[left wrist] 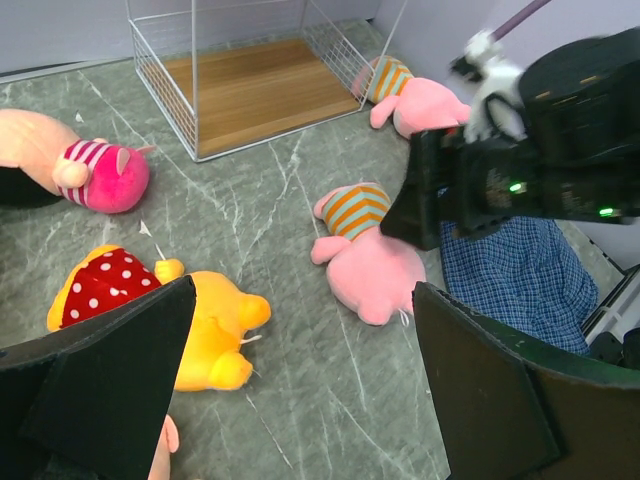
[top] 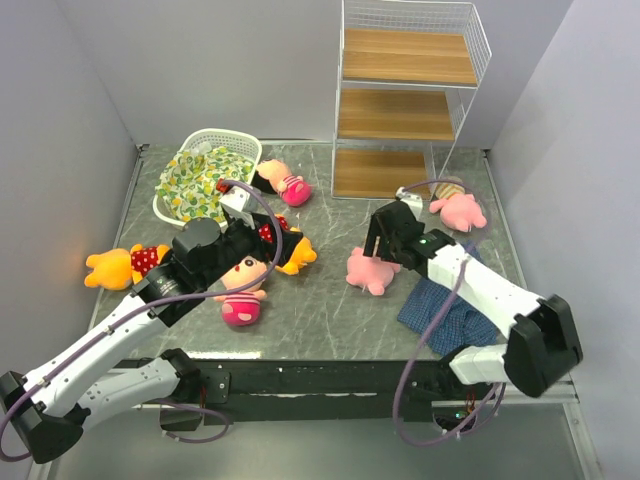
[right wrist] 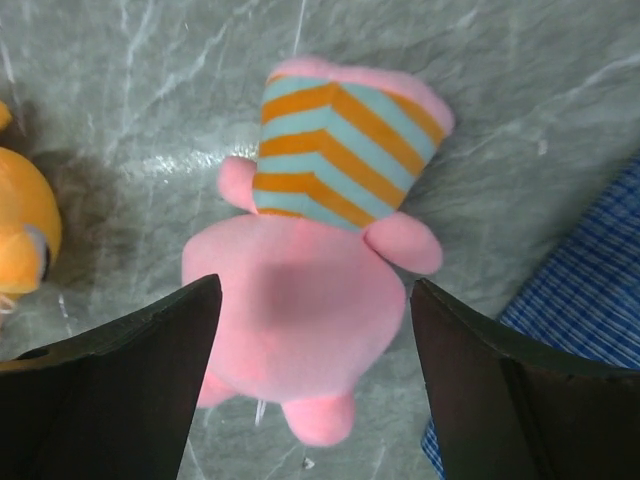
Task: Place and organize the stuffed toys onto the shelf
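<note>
The shelf [top: 405, 100] stands at the back right, its boards bare. My right gripper [right wrist: 315, 290] hangs over a pink piglet [right wrist: 320, 200] in an orange and teal striped top. Its jaws stand open on either side of the piglet's head, with a gap showing on the right. In the top view that gripper [top: 378, 258] covers part of this piglet [top: 365, 272]. My left gripper [left wrist: 305, 300] is open and holds nothing, above a yellow bear [left wrist: 200, 320]. A second piglet [top: 458, 208] lies by the shelf.
A white basket [top: 240, 140] holding green-yellow cloth sits at the back left, a doll [top: 285, 183] beside it. Another bear [top: 120, 265] lies far left and another doll [top: 243, 290] near the front. Blue plaid cloth [top: 445, 310] lies under the right arm.
</note>
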